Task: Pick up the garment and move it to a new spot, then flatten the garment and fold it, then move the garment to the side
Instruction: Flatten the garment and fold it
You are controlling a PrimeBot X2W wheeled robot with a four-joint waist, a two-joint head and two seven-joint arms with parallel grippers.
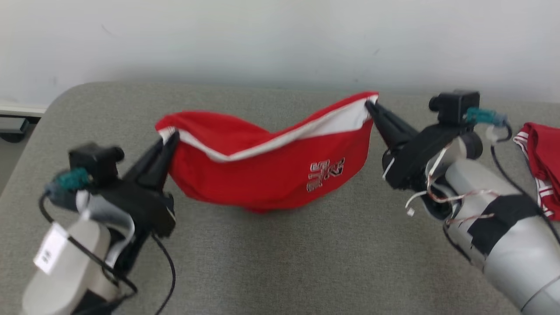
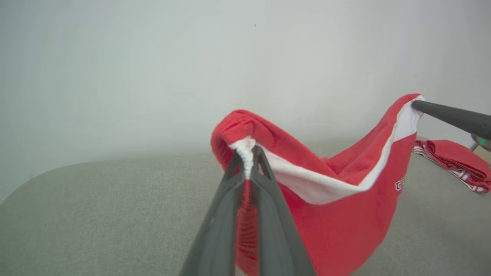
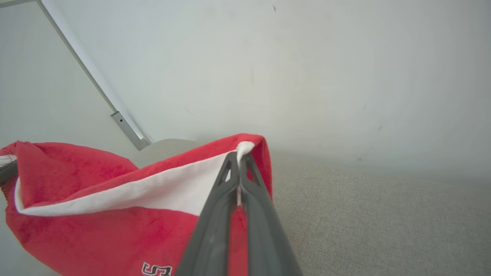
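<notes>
Head view shows the garment [image 1: 262, 175] slung between both grippers, its red middle sagging low over the table [image 1: 306, 262]. The left gripper [image 1: 169, 136] pinches the left end of its white band. The right gripper [image 1: 371, 104] pinches the right end, held higher. Another red cloth [image 1: 544, 162] lies at the table's right edge.

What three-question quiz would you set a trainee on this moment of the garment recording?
1. True or false: the right gripper is shut on the red garment.
2. The garment is: A folded flat; B slung between the right gripper and the left gripper; C held by one gripper alone.
3. Fill in: the second red cloth lies on the table to the robot's ___.
Key: 1 true; 2 B; 3 right.
</notes>
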